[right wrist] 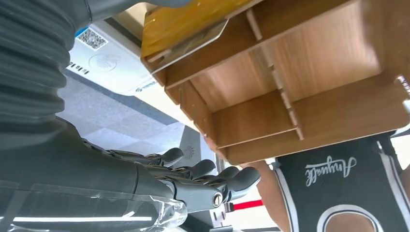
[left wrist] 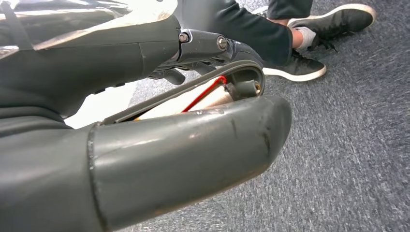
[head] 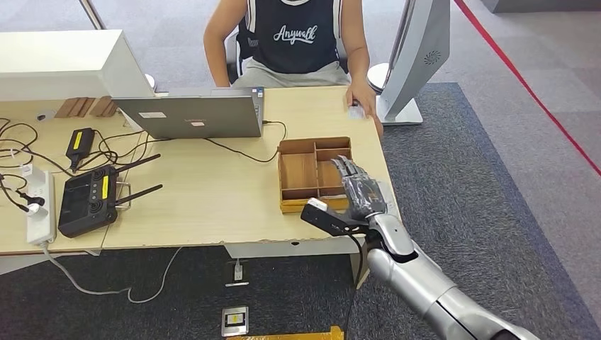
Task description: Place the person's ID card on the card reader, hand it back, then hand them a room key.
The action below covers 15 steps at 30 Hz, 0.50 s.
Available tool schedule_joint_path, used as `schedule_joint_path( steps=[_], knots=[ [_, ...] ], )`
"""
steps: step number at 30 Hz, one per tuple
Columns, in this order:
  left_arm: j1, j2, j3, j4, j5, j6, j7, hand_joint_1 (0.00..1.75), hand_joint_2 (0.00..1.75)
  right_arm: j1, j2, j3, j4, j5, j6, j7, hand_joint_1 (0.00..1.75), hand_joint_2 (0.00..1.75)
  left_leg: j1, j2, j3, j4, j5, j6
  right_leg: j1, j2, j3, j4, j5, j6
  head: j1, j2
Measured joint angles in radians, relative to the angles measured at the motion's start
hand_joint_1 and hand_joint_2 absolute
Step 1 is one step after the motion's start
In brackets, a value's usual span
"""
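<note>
My right hand (head: 358,188) hovers over the right side of a wooden compartment tray (head: 301,170) near the table's front right corner, fingers stretched out and apart, holding nothing. From the right wrist, the hand (right wrist: 193,183) floats beside the tray (right wrist: 309,77), and the tray's own yellowish rim shows at one end. A person sits across the table, one hand (head: 363,99) resting on a small pale card (head: 354,111) by the base of a white kiosk (head: 418,49). My left hand (left wrist: 145,145) hangs beside the floor carpet with nothing in it.
A grey laptop (head: 191,113) stands at the table's middle back. A black controller with antennas (head: 88,202), a power strip (head: 39,205) and cables lie at the left. A white box (head: 64,64) sits back left. Someone's shoes (left wrist: 314,29) are on the carpet.
</note>
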State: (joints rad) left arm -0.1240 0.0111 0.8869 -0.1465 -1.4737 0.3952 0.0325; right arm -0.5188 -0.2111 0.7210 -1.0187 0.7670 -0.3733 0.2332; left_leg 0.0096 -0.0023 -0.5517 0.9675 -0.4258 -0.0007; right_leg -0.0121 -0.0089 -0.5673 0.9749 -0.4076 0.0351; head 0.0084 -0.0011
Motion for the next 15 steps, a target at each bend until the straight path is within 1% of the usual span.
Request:
schedule_joint_path(
  steps=[5,9,15],
  knots=[
    [0.000,0.000,0.000,0.000,-0.005,-0.001,0.003,0.00,0.00,-0.017,-0.001,-0.012,0.040,0.004,-0.024,-0.012,0.00,1.75,0.000,0.000,0.000,0.000,0.000,0.000,0.000,0.000,0.000,0.000,0.000,0.000,0.000,0.000],
    [0.000,0.000,0.000,0.000,-0.007,-0.001,0.003,0.00,0.00,-0.047,-0.002,-0.014,0.070,0.033,-0.038,-0.009,0.00,1.75,0.000,0.000,0.000,0.000,0.000,0.000,0.000,0.000,0.000,0.000,0.000,0.000,0.000,0.000],
    [0.000,0.000,0.000,0.000,-0.009,-0.001,0.000,0.00,0.00,-0.092,-0.007,-0.019,0.099,0.058,-0.040,-0.003,0.00,1.75,0.000,0.000,0.000,0.000,0.000,0.000,0.000,0.000,0.000,0.000,0.000,0.000,0.000,0.000]
  ],
)
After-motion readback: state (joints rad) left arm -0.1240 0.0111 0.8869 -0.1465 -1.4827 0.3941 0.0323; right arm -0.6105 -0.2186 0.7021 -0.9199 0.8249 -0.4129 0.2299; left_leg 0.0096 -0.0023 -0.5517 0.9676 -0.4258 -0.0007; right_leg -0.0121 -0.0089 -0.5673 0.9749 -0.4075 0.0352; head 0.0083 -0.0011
